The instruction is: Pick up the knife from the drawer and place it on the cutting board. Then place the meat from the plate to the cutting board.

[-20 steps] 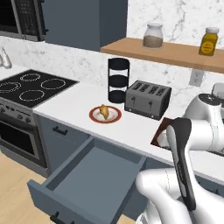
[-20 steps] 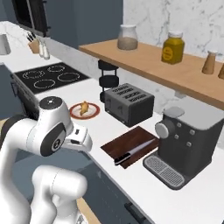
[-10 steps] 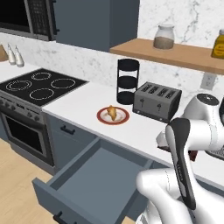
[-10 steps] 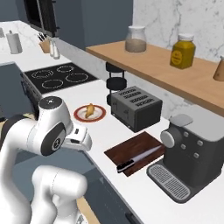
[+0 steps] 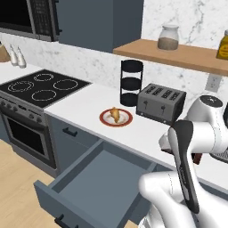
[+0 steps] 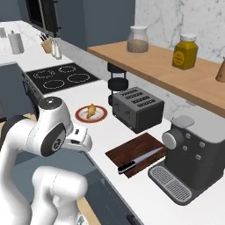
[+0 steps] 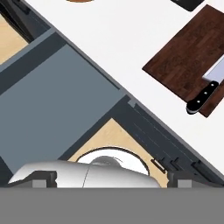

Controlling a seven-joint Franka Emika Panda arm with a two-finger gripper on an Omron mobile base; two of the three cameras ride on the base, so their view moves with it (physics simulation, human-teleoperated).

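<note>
The knife (image 6: 139, 158) lies on the dark reddish-brown cutting board (image 6: 141, 147), handle toward the counter's front edge; its black handle (image 7: 202, 96) overhangs the board's (image 7: 186, 57) edge in the hand view. On the red-rimmed plate (image 5: 105, 119) rests the golden meat (image 5: 115, 114), also seen from the right as meat (image 6: 91, 110) on the plate (image 6: 100, 117). The wide drawer (image 5: 100, 180) stands pulled out with nothing inside. My gripper (image 6: 81, 139) hovers above the drawer's (image 7: 57, 100) back corner, left of the board, open and holding nothing.
A silver toaster (image 5: 160, 103) and a black three-tier rack (image 5: 132, 82) stand behind the plate. A coffee machine (image 6: 193, 154) sits right of the board. The stove (image 5: 42, 87) is at the left. A shelf (image 6: 176, 72) with jars hangs above.
The whole picture has shifted slightly, so the base has moved a little. The knife stays on the board and the arm keeps about the same pose.
</note>
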